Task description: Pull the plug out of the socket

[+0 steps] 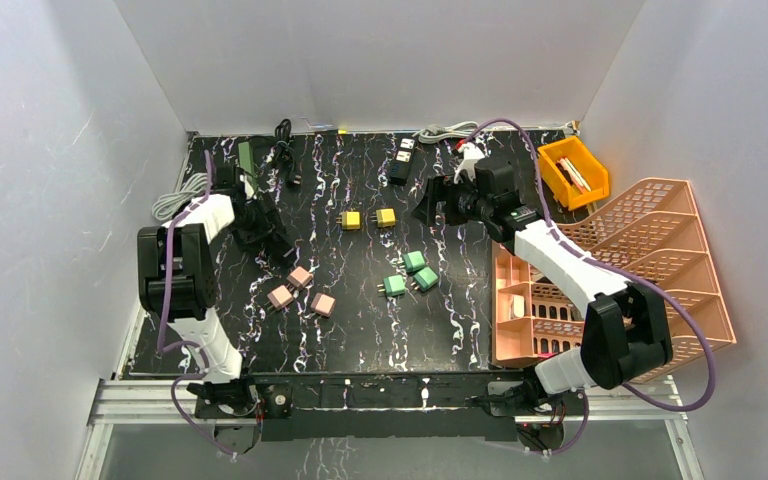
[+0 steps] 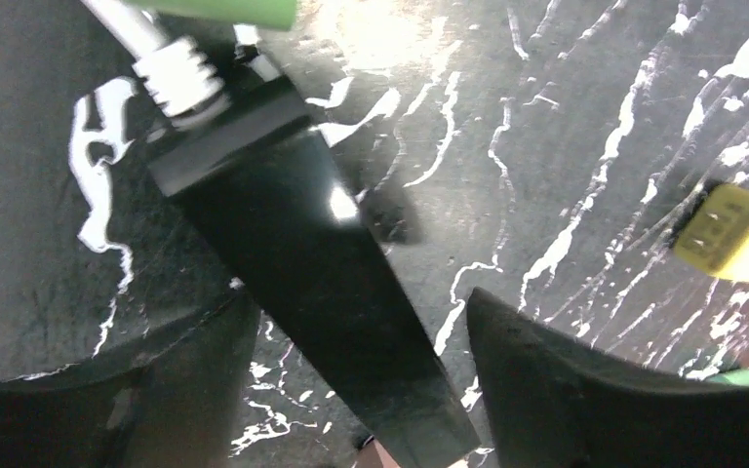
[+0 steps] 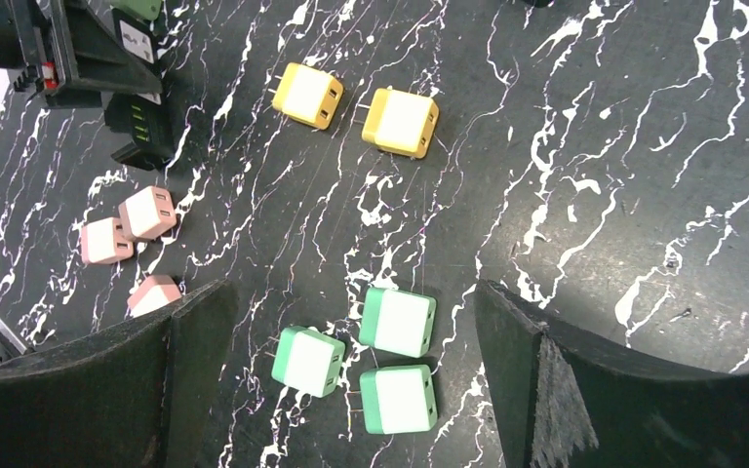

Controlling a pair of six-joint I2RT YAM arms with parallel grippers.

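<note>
A long black socket strip [image 2: 293,244] with a white cable boot lies on the black marbled table. It runs between the fingers of my left gripper [image 2: 361,327], with table showing on both sides of it. The left gripper [image 1: 260,228] is open, at the left of the table. The strip also shows in the right wrist view [image 3: 141,132], under the left gripper. I cannot see a plug seated in it. My right gripper [image 3: 351,390] is open and empty, hovering above three green plugs [image 3: 397,322]. In the top view it [image 1: 430,200] is right of centre.
Two yellow plugs [image 1: 368,218], three green plugs [image 1: 410,273] and three pink plugs [image 1: 300,290] lie loose mid-table. A second black strip [image 1: 401,160], a black cord [image 1: 283,150] and a green bar [image 1: 245,155] are at the back. An orange bin [image 1: 573,172] and a salmon organizer [image 1: 620,270] stand on the right.
</note>
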